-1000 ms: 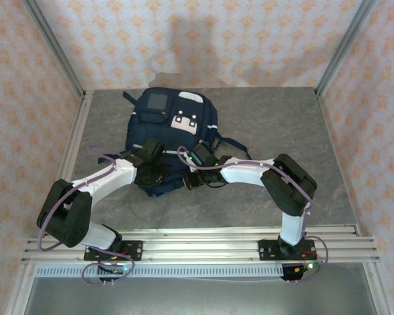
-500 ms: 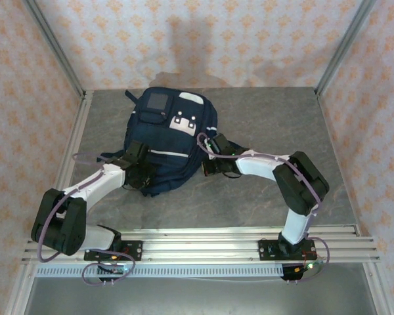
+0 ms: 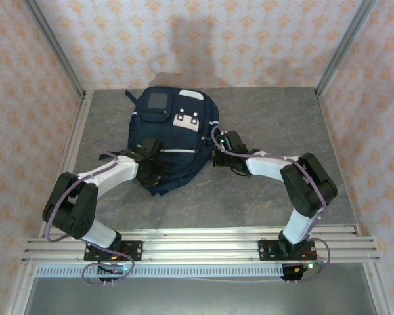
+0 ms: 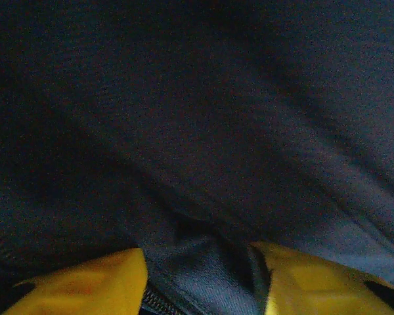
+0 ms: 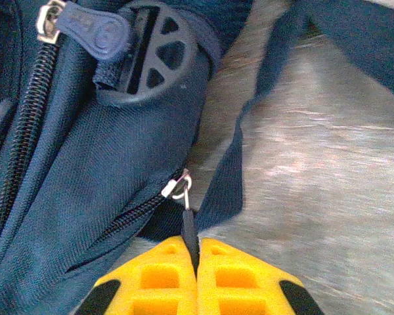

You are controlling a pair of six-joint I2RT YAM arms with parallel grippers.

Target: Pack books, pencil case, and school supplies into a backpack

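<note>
Looking from above, you see your left gripper (image 3: 151, 173) pressed against the near left corner of the backpack (image 3: 174, 131). Its yellow fingers (image 4: 85, 289) stand partly apart. A fold of navy fabric and a bit of zip lie between them, with no clear pinch on either.

One backpack lies flat on the grey table (image 3: 262, 118), front pockets up, between your two arms. No books, case or small supplies are out on the table.

At the pack's right edge, your right gripper (image 3: 218, 157) is closed tight on a dark zip pull (image 5: 189, 226), which hangs from a small metal ring at the end of a side zip. A second pull (image 5: 85, 26) sits at the top left of the right wrist view. One loose strap (image 5: 249, 131) trails over the table just beside the held pull.
</note>
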